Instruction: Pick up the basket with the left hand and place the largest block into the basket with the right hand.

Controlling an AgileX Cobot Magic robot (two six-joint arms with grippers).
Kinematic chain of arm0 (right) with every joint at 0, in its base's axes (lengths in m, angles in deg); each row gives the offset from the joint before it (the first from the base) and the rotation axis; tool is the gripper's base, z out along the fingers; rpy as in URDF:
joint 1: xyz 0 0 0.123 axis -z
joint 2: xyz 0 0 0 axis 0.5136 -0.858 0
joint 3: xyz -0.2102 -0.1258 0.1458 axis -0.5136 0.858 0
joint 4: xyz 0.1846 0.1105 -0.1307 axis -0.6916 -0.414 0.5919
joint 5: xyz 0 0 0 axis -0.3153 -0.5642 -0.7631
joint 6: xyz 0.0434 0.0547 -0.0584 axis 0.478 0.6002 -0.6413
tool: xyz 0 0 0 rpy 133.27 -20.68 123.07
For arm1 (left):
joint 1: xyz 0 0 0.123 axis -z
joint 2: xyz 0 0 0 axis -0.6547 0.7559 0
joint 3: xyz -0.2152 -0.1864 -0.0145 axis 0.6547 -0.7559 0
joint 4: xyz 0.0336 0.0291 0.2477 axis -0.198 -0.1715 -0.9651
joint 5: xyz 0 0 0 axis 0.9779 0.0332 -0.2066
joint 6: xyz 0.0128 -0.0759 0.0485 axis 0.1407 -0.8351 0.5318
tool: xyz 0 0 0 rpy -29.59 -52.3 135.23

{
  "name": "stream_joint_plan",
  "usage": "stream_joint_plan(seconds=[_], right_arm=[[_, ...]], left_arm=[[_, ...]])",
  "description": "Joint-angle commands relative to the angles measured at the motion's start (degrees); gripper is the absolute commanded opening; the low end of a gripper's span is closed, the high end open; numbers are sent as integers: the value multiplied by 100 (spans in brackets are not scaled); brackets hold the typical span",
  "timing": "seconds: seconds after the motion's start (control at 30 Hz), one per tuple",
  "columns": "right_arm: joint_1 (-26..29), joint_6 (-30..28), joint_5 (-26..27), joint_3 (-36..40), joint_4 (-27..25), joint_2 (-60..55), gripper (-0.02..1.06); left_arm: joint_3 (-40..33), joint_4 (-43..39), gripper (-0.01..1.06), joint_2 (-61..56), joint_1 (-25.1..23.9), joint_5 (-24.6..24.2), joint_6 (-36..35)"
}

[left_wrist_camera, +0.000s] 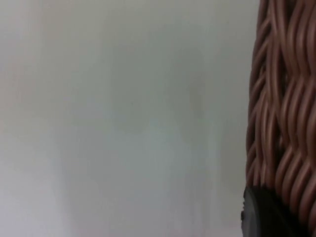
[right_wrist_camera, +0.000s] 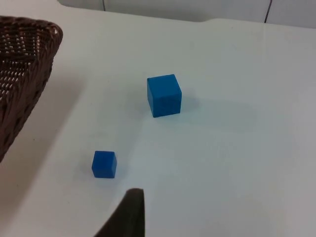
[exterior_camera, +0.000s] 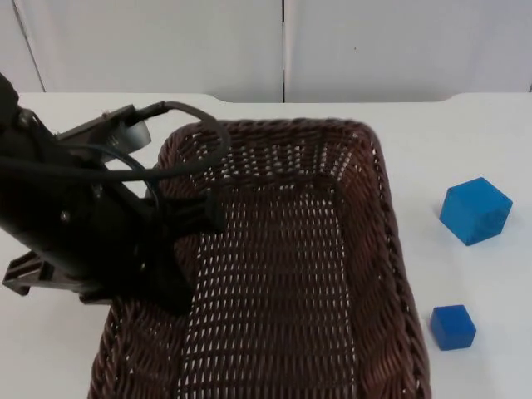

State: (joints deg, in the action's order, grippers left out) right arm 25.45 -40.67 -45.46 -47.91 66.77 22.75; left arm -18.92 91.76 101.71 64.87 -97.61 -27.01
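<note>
A dark brown wicker basket [exterior_camera: 387, 224] fills the middle of the top view and looks raised off the white table. My left gripper [exterior_camera: 176, 293] is shut on its left rim; in the left wrist view the weave [left_wrist_camera: 284, 98] runs right beside a black fingertip [left_wrist_camera: 260, 216]. The large blue block [exterior_camera: 475, 210] sits on the table to the basket's right, with a small blue block [exterior_camera: 453, 326] nearer the front. In the right wrist view the large block [right_wrist_camera: 164, 95] and small block [right_wrist_camera: 104, 164] lie ahead of my right gripper's fingertip [right_wrist_camera: 129, 215], apart from both.
The grey partition wall [exterior_camera: 283, 46] closes the table at the back. The basket's corner [right_wrist_camera: 29, 54] lies to the side of the two blocks. Bare white table [right_wrist_camera: 237, 163] spreads around and beyond the blocks.
</note>
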Motion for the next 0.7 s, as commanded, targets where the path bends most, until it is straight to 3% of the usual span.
stream_joint_plan(seconds=[0.0,0.17,0.3,0.67], right_arm=[[28,-6,98,-62,-28,23,105],[28,-6,380,-299,-207,-166,105],[28,-34,621,-534,-534,-925,105],[28,-143,1012,-1200,-638,-2933,105]], left_arm=[[10,-9,0,13,35,24,-97],[10,-9,0,13,35,30,-97],[10,-9,0,13,35,89,-97],[10,-9,0,13,35,89,-97]])
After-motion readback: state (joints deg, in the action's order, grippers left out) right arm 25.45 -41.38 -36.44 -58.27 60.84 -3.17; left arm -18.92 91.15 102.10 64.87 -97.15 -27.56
